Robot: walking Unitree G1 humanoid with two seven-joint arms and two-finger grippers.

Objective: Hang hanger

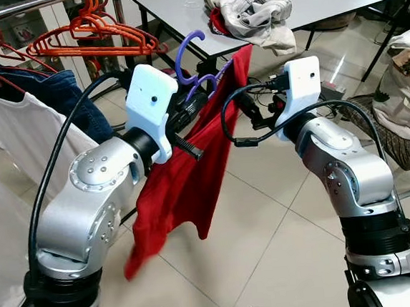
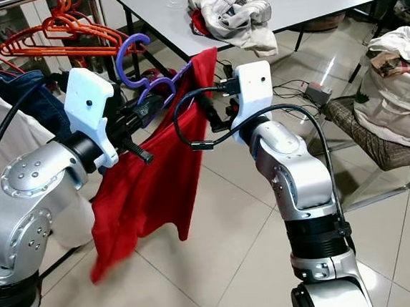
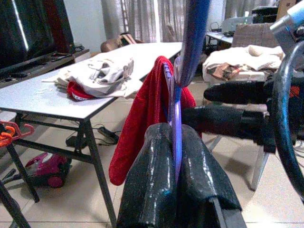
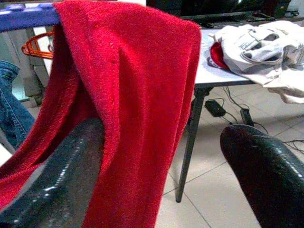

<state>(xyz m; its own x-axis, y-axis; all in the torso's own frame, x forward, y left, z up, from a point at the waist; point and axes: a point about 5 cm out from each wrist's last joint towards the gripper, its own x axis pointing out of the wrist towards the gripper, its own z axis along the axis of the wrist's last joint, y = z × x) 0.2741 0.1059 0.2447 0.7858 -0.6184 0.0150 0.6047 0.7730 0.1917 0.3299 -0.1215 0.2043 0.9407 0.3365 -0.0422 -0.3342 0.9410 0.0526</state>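
**Purple hanger pinched in the left fingers, red cloth draped over it**

The left gripper (image 3: 176, 156) has its fingers (image 3: 147, 180) closed tight on the purple hanger (image 1: 195, 61), raised near the clothes rail (image 1: 20, 10). The right gripper (image 4: 161, 156) stands wide open, one finger against the red cloth (image 1: 185, 177). The cloth hides most of the hanger's bar. Both arms reach forward, bent at the elbow.

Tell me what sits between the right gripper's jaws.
The right wrist view shows the red garment, draped over the purple hanger, partly between the right gripper jaws, which stand open.
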